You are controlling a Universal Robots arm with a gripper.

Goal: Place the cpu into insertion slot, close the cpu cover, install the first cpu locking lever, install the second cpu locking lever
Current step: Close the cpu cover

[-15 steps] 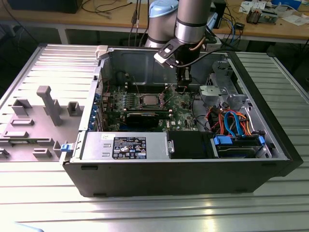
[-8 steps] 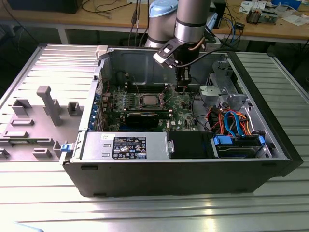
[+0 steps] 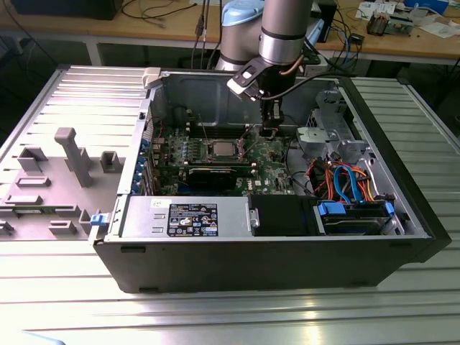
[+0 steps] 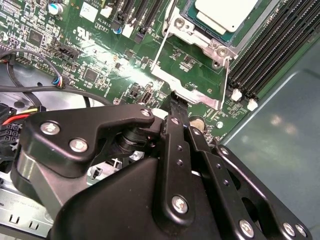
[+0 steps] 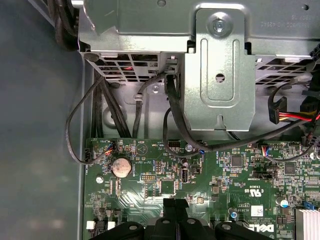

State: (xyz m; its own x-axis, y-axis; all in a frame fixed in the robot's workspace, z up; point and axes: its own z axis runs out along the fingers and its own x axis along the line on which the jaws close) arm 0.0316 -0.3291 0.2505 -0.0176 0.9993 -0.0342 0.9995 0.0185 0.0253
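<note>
We see black gripper (image 4: pixel 176 100) fingers clenched together, nothing visible between them. Tips meet free edge of thin silvery square-framed cpu cover (image 4: pixel 195 94), which lies clear of chip. Beyond cover, silver-grey square cpu (image 4: pixel 225 12) sits in metal-rimmed insertion slot (image 4: pixel 200 36). Long black memory slots (image 4: pixel 265 55) flank slot. We note black cables (image 5: pixel 175 120) and grey metal cage (image 5: pixel 215 75) ahead of fingers.

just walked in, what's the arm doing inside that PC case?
The arm's gripper is reaching down into the open computer case, just above the motherboard beside the socket. The cpu already sits in the insertion slot. In the second wrist view the cpu cover looks swung open, away from the chip, and the shut fingertips are at its free edge. I can't tell whether they actually touch it.
</note>
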